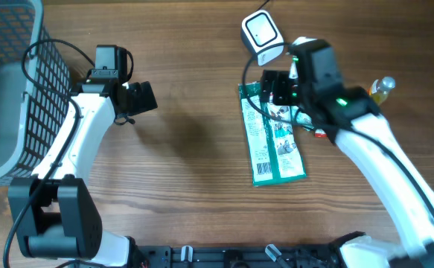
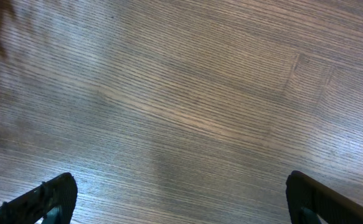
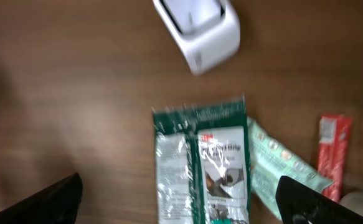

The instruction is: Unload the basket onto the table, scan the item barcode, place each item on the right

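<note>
From overhead, you have wide bare surface (image 1: 194,149) between the arms, and the wire basket (image 1: 8,74) hems the left edge. The green packet (image 1: 276,141) lies flat right of centre, with the white scanner (image 1: 261,33) just beyond its top end.

Your left wrist view shows the left pincer (image 2: 181,199) released over bare wood.

Your right wrist view shows the right pincer (image 3: 181,202) released above the packet. It also shows a red pack (image 3: 334,149) that the arm mostly covers from overhead.
</note>
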Available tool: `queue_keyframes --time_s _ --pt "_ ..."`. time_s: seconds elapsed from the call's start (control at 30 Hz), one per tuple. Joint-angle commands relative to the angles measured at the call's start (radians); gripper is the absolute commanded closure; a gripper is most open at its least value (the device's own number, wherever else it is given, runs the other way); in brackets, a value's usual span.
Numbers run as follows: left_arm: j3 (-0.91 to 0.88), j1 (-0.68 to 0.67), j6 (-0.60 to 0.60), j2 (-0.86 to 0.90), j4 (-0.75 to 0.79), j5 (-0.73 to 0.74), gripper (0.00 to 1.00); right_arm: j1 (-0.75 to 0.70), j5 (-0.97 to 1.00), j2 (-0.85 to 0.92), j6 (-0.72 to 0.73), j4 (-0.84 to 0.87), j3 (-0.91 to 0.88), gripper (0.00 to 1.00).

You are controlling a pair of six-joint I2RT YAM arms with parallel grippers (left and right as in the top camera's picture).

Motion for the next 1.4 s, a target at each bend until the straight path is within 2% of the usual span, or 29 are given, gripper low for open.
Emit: queue_keyframes --time_s 0.0,0.17,0.3,0.43,0.67,0.8,0.97,1.1,1.17,1.2,1.27,1.37 --pt "-0.003 0.002 -0.005 0.004 -0.001 -0.01 0.0 0.0 0.017 -0.151 0.013 0.005 -0.002 0.0" --pt "-0.003 0.002 -0.005 0.003 -0.001 -0.01 0.0 0.0 0.026 -0.339 0.003 0.004 -0.002 0.0" --pt "-0.003 0.002 -0.005 0.003 -0.001 -0.01 0.0 0.0 0.111 -0.505 -0.016 0.003 -0.002 0.0" --pt "-0.003 0.002 -0.006 0.004 -0.001 -0.01 0.0 -0.009 0.111 -0.665 -0.016 -0.075 -0.002 0.0" --pt "-0.003 0.002 -0.005 0.004 -0.001 -0.01 0.0 -0.135 0.095 -0.834 -0.016 -0.139 -0.019 0.0" --pt "-0.003 0.002 -0.005 0.004 -0.001 -0.01 0.0 -0.216 0.044 -0.944 -0.015 -0.111 -0.132 0.0" --pt "-0.003 0.002 -0.005 0.004 -0.001 -0.01 0.0 -0.241 0.011 -1.08 -0.033 0.138 -0.346 0.0" --pt "-0.003 0.002 -0.005 0.004 -0.001 -0.01 0.0 -0.243 -0.083 -1.175 -0.128 0.581 -0.562 0.0" --pt "-0.003 0.002 -0.005 0.004 -0.001 -0.01 0.0 -0.257 -0.161 -1.217 -0.174 0.929 -0.709 0.0" --pt "-0.003 0.002 -0.005 0.004 -0.001 -0.01 0.0 -0.263 -0.172 -1.231 -0.175 1.04 -0.762 0.0" --pt "-0.003 0.002 -0.005 0.003 -0.001 -0.01 0.0 -0.266 -0.171 -1.258 -0.173 1.115 -0.821 0.0" --pt "-0.003 0.002 -0.005 0.004 -0.001 -0.01 0.0 -0.267 -0.172 -1.299 -0.172 1.112 -0.877 0.0"
